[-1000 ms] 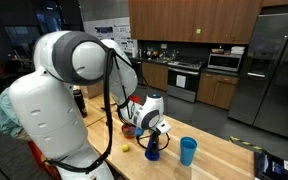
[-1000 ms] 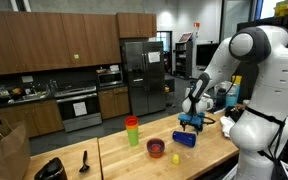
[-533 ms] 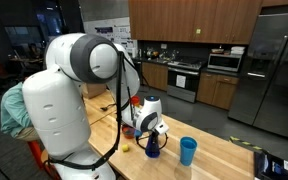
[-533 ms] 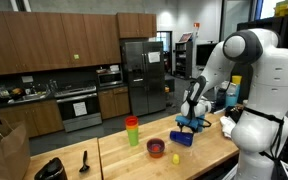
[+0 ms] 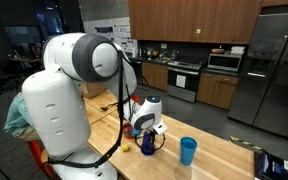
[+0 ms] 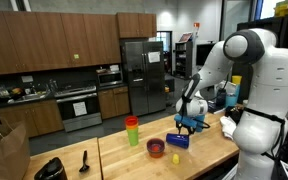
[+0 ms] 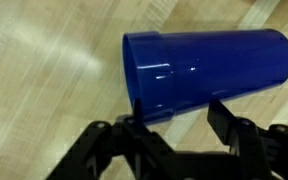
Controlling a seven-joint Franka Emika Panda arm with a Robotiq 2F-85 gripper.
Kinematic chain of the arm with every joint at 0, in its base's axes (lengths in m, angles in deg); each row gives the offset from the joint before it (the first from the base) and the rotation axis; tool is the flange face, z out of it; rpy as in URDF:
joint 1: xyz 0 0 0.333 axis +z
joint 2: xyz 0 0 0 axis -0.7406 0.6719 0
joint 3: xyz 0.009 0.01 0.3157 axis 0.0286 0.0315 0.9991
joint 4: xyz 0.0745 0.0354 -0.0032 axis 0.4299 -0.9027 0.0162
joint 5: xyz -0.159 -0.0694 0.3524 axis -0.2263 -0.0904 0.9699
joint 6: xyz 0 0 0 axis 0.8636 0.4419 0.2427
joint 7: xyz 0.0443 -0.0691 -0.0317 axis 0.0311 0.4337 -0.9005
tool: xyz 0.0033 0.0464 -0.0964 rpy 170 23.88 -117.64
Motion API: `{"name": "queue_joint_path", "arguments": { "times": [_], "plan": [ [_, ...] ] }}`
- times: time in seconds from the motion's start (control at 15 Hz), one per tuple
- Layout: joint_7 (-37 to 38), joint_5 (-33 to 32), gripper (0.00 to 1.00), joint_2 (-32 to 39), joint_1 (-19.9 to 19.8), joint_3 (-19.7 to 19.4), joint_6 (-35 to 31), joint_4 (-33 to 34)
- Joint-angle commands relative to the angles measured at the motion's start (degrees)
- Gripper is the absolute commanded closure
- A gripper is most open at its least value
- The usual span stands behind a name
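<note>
A dark blue cup (image 7: 204, 68) lies on its side on the wooden table, its open mouth toward the left of the wrist view. My gripper (image 7: 177, 122) is partly open and hangs just above it, the finger tips at the cup's lower edge near the rim, holding nothing. In both exterior views the gripper (image 5: 149, 133) (image 6: 187, 124) points down over the lying cup (image 5: 152, 150) (image 6: 179, 141).
A light blue cup (image 5: 188, 151) stands upright next to the gripper. A red bowl (image 6: 156, 149) and a stack of green and red cups (image 6: 133, 131) stand beside the blue cup. A small yellow object (image 5: 126, 148) lies nearby. A paper bag (image 6: 4, 150) stands at the far end.
The arm has shifted a little sideways over the lying blue cup. The jaws have begun to close and the cup has not visibly moved.
</note>
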Motion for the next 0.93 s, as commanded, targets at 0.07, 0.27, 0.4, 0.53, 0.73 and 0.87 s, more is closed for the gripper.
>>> {"name": "queue_joint_path", "arguments": {
  "times": [0.07, 0.27, 0.4, 0.53, 0.73, 0.87],
  "plan": [
    [-12.90, 12.62, 0.69, 2.81, 0.85, 0.55, 6.30, -0.33],
    [-18.14, 16.71, 0.97, 4.50, 0.79, 0.87, 8.00, -0.42],
    [-20.47, 18.51, 0.94, 5.06, 0.88, 0.83, 8.44, -0.26],
    [-22.42, 20.25, 0.98, 5.07, 0.82, 0.77, 8.91, -0.26],
    [-25.17, 22.91, 0.97, 2.91, 0.69, 0.72, 9.85, -0.07],
    [-27.40, 26.16, 0.96, -0.07, 0.64, 0.93, 9.80, -1.32]
  ]
}}
